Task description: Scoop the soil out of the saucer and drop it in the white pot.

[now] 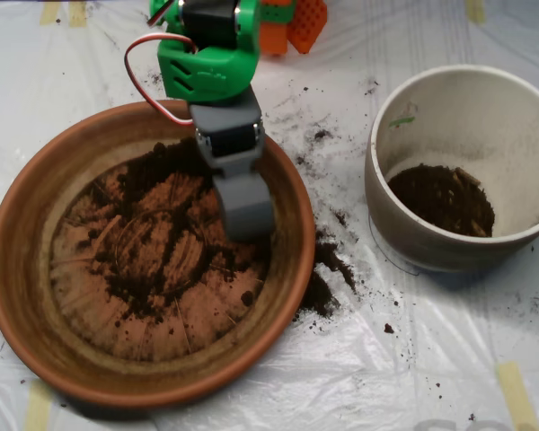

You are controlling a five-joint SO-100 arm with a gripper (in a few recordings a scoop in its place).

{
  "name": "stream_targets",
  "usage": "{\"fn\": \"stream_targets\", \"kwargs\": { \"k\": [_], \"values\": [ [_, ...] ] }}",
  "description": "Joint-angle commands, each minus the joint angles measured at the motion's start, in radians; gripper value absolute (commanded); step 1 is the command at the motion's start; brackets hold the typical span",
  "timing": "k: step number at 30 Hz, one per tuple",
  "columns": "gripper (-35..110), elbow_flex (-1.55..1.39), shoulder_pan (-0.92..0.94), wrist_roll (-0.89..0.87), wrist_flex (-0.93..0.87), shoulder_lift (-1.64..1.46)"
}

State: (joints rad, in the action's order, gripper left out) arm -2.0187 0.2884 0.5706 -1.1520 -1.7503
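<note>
Overhead view
Surface: table (251, 395) under clear crinkled plastic sheeting, with yellowish tape strips near the edges, one at 5 o'clock (518, 395).
Saucer: terracotta saucer (18, 269) at 8 o'clock of centre, large and shallow, radial ridges bare across much of the base.
Soil: soil (162, 260) thin and patchy in the saucer, thickest toward its 12 o'clock side and around the middle; more already lying in the white pot.
White pot: white pot (404, 215) at 3 o'clock, well apart from the saucer, dusty inner wall, dark heap at the bottom.
Scoop: grey scoop (244, 211) down inside the saucer at its 2 o'clock side, tip at the soil near the rim slope; green arm body (207, 67) above it at 12 o'clock, red-and-white wire (144, 90) looping to the left.
Jaws: seen from above as one grey shell, but cannot tell whether pressed together or spread underneath.
Step in hand: likely gathering a load from the saucer floor, several loads apparently delivered already.
Next move: probably lift clear of the saucer rim, swing toward 3 o'clock, release over the pot mouth.
Surroundings: spilled soil (328, 265) on the plastic between saucer and pot; orange plastic part (292, 22) at 12 o'clock.
In the way: saucer rim and the pot's tall thick rim, both to be cleared; nothing else between them.
</note>
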Motion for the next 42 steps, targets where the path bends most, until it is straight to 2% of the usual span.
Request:
{"fn": "stream_targets", "kwargs": {
  "k": [1,10,25,42],
  "values": [
    [33,-0.003,0.006,0.144,-0.025,-0.075],
    [31,0.025,0.034,0.350,-0.067,0.017],
    [24,0.041,0.106,0.399,0.126,0.172],
    [24,-0.002,0.167,0.603,0.114,0.198]
  ]
}}
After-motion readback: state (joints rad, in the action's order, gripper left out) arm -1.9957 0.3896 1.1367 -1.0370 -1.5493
